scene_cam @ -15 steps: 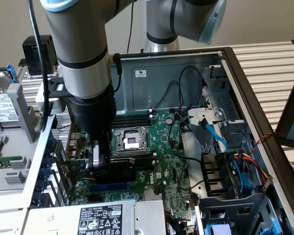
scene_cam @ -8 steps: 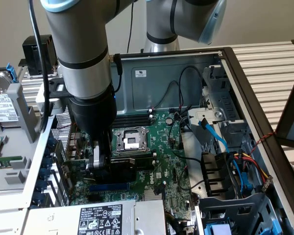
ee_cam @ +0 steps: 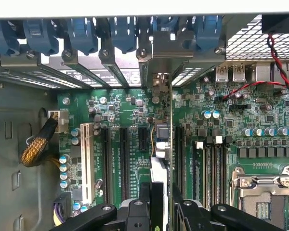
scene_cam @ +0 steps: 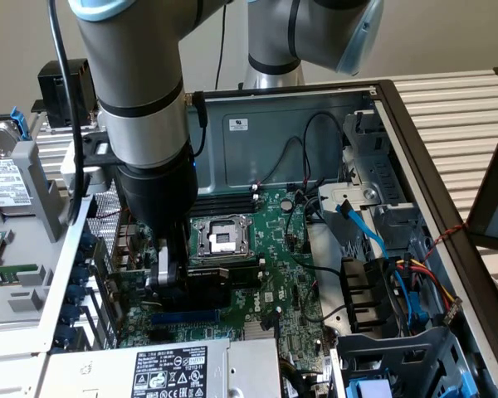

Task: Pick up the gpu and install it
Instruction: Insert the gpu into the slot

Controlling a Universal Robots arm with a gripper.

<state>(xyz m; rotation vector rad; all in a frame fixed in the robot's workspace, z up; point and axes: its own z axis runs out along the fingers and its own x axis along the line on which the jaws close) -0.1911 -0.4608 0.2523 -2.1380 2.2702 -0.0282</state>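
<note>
Gripper (scene_cam: 168, 282) is reaching down into the open computer case (scene_cam: 415, 166), its jaws clamping the gpu (scene_cam: 224, 286) by its two faces. In the wrist view the card is running edge-on away from the fingers (ee_cam: 145, 207) toward the rear slot covers (ee_cam: 86, 72).

Location: the gpu is standing on edge over the motherboard (scene_cam: 290, 265), just beside the CPU socket (scene_cam: 220, 236) and in line with the black expansion slots (ee_cam: 123, 163). Whether its connector edge is entering a slot cannot be told.

Judgement: the work is standing at the seating stage. Doing it well is depending on three things:
- holding the card square to its slot along the whole length;
- guiding the metal end bracket into the gap between the slot covers, not onto them;
- pressing straight down and evenly, without twisting.

Risk: a tilted card is likely to jam at one end or stress the board.
</note>
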